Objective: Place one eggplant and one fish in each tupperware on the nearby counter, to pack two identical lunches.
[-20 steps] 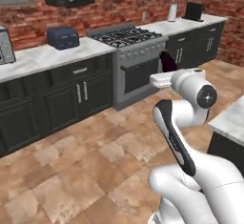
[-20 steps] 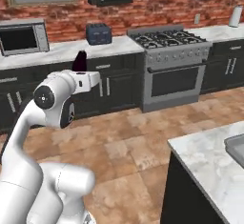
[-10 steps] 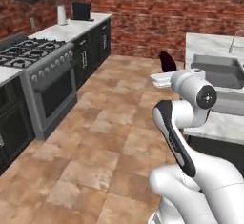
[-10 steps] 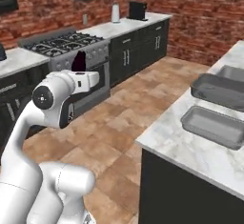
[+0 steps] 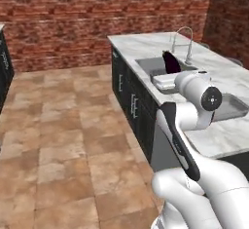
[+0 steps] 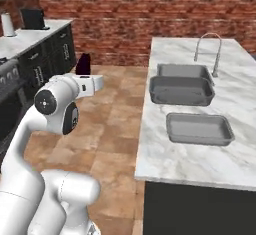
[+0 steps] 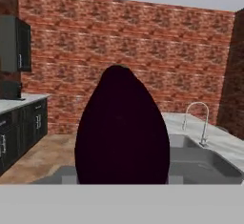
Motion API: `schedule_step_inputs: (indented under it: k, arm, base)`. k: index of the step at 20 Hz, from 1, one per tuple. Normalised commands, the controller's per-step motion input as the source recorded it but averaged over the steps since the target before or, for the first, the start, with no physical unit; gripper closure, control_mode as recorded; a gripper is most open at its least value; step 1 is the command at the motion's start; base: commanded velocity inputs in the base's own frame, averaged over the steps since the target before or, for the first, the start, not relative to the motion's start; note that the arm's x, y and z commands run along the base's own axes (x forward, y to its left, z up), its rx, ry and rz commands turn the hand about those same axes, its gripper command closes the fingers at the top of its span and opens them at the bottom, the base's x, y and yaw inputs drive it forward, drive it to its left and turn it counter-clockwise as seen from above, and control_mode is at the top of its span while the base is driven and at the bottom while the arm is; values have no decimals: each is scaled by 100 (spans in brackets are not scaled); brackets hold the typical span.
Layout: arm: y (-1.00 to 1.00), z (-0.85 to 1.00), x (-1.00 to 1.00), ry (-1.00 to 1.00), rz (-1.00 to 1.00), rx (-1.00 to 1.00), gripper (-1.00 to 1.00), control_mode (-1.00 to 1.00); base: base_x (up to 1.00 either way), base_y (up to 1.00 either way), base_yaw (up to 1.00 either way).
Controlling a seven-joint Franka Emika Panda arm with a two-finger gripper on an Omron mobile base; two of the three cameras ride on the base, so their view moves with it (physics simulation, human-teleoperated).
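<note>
My gripper (image 6: pixel 83 73) is shut on a glossy dark purple eggplant (image 6: pixel 83 63), held upright above the floor, left of the counter (image 6: pixel 165 154). In the hand view the eggplant (image 7: pixel 122 127) covers the middle and hides the fingers. From the left base, the eggplant (image 5: pixel 171 61) sticks up from the gripper (image 5: pixel 170 71) in front of the sink. Two tupperware stand on the marble counter: a large, deep, dark one (image 6: pixel 180 90) and a smaller, lighter one (image 6: pixel 199 128) nearer me. The fish is out of view.
A steel sink (image 6: pixel 182 70) with a curved faucet (image 6: pixel 207 49) lies at the counter's far end. Dark cabinets (image 5: pixel 131 106) run under the counter. Tiled floor (image 5: pixel 63 140) spreads to the left, and a brick wall (image 6: pixel 125 24) closes the back.
The whole picture has swung from the stove and wall cabinets to the island counter, so the base has turned. The eggplant stays in the gripper at the same height.
</note>
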Motion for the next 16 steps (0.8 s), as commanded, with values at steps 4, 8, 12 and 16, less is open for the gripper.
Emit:
schedule_step_inputs:
  k: [4,8,12,16]
  arm:
    - [0,0,0,0,0,0,100,100]
    - [0,0,0,0,0,0,100,100]
    - [0,0,0,0,0,0,100,100]
    - [0,0,0,0,0,0,100,100]
  base:
    - [100,73,-81]
    - [94,76,-80]
    - [60,75,-76]
    - [22,83,-69]
